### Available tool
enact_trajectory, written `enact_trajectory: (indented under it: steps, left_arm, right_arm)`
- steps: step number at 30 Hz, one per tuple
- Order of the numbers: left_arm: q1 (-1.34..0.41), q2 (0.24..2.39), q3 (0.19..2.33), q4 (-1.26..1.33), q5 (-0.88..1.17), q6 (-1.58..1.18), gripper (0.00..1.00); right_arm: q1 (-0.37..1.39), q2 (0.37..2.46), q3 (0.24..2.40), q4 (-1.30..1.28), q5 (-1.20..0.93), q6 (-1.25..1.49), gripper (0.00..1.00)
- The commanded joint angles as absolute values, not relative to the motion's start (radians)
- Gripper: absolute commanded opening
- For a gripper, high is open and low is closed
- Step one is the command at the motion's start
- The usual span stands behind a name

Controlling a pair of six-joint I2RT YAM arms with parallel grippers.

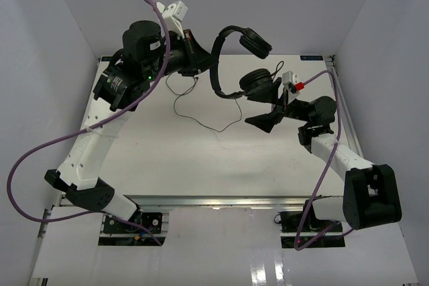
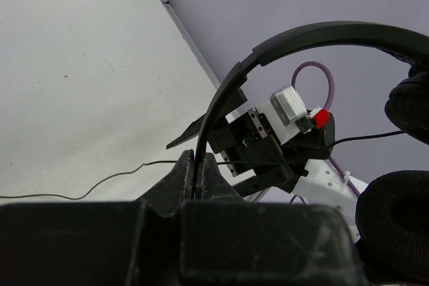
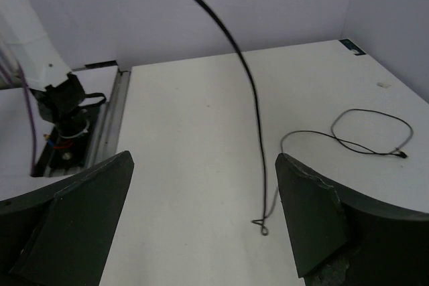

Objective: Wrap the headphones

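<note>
While the cord (image 3: 252,95) waits to be wound, the left jaws are clamped fully shut on the thin headband (image 2: 221,108). They hold the headphones (image 1: 214,65) up off the desk (image 1: 167,159), with both earcups hanging free on the side away from that arm. This raised hold seems meant to let the cord fall clear. It drops below the headphones and lies in slack loops on the desk beneath them. The right jaws stand spread wide with nothing in them, just below the lower earcup (image 1: 258,84). In the wrist view the hanging cord runs down through their gap, apparently without touching either side. I judge this a set-up for catching the cord and leading it round the headphones. No turn of cord shows on them yet, so the wrapping looks unstarted.
</note>
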State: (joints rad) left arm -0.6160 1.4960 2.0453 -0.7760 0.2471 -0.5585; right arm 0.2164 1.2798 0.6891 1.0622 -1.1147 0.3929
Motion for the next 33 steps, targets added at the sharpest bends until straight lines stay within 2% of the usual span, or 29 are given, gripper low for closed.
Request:
enact_trajectory:
  steps: [1, 5, 7, 13, 16, 20, 26, 30, 33]
  left_arm:
    - [-0.62, 1.469, 2.109, -0.796, 0.223, -0.568, 0.0]
    - [-0.62, 1.465, 2.109, -0.799, 0.216, -0.563, 0.0]
    - [-0.62, 1.468, 2.111, -0.799, 0.225, -0.563, 0.0]
    - [-0.62, 1.457, 2.108, -0.796, 0.233, -0.576, 0.0]
    - [-0.62, 1.448, 2.106, -0.796, 0.236, -0.582, 0.0]
    - [-0.62, 1.443, 2.102, -0.789, 0.239, -0.592, 0.0]
    - [-0.62, 1.435, 2.12, -0.771, 0.236, -0.606, 0.0]
    - [-0.62, 1.425, 2.13, -0.762, 0.236, -0.614, 0.0]
    - [-0.62, 1.416, 2.129, -0.755, 0.233, -0.615, 0.0]
  right_arm:
    - [0.263, 1.281, 0.666, 1.467, -1.21, 0.675, 0.93]
    - [0.271, 1.24, 0.632, 1.394, -1.268, 0.55, 0.94]
    - [0.273, 1.226, 0.637, 1.234, -1.247, 0.45, 0.95]
    - [0.326, 1.226, 0.83, 0.596, -1.111, -0.126, 0.9]
    - [0.366, 1.268, 0.918, 0.401, -1.069, -0.242, 0.9]
    - [0.427, 1.311, 0.935, 0.341, -1.009, -0.307, 0.92]
    - [0.472, 1.363, 0.888, 0.363, -1.018, -0.335, 1.0]
    - [0.483, 1.391, 0.848, 0.402, -1.049, -0.324, 0.9]
    - [0.488, 1.405, 0.832, 0.429, -1.079, -0.307, 0.78]
